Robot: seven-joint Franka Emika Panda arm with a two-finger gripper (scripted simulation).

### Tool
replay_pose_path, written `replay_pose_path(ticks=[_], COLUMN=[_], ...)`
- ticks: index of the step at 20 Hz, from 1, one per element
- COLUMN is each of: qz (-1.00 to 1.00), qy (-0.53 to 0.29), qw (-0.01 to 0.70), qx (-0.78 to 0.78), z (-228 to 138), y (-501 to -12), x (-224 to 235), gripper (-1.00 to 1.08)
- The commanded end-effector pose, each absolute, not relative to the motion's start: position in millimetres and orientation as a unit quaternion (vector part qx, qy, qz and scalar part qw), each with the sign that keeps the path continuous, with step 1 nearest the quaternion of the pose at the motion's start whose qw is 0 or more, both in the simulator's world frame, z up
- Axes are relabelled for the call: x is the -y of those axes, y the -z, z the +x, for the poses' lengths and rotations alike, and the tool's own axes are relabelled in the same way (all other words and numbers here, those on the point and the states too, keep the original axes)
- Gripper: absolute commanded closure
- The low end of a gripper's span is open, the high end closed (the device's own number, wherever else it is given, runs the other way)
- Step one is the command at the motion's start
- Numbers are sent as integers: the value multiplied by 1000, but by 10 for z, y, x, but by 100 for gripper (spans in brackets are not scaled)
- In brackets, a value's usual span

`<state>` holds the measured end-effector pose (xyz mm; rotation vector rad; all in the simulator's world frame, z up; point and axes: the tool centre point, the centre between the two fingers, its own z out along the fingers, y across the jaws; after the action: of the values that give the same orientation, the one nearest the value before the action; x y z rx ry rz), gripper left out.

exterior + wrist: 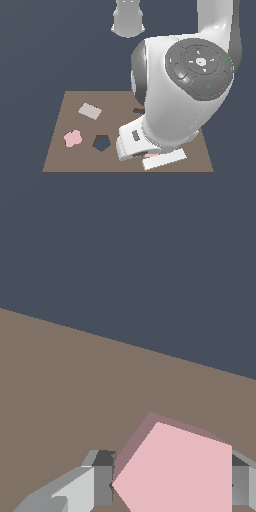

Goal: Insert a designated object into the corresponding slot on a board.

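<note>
The pale-pink pentagon piece [175,471] lies flat between my two grey fingers [102,481], and both of them touch its sides. My gripper [172,482] is shut on it. In the exterior view the gripper [150,158] is low over the brown board [65,162], near its front edge and towards the exterior view's right. Only a sliver of the pink pentagon [150,156] shows under the hand. The dark pentagon slot [102,143] is empty, to the exterior view's left of the gripper.
A pink lobed piece [73,137] lies left of the slot. A grey rectangular piece [90,111] sits farther back. A dark cutout [138,110] is mostly hidden behind my arm [175,95]. The robot base [128,20] stands beyond the board.
</note>
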<state>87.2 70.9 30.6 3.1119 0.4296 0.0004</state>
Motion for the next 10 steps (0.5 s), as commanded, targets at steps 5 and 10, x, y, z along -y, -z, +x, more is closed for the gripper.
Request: replay_pose_path(ticks=[5,10], qz=[991,989], qy=[0,0], qw=[0,0], qx=[-137,-146], z=[872,856], y=[-303,-307], x=[-710,-704], gripper=[108,108])
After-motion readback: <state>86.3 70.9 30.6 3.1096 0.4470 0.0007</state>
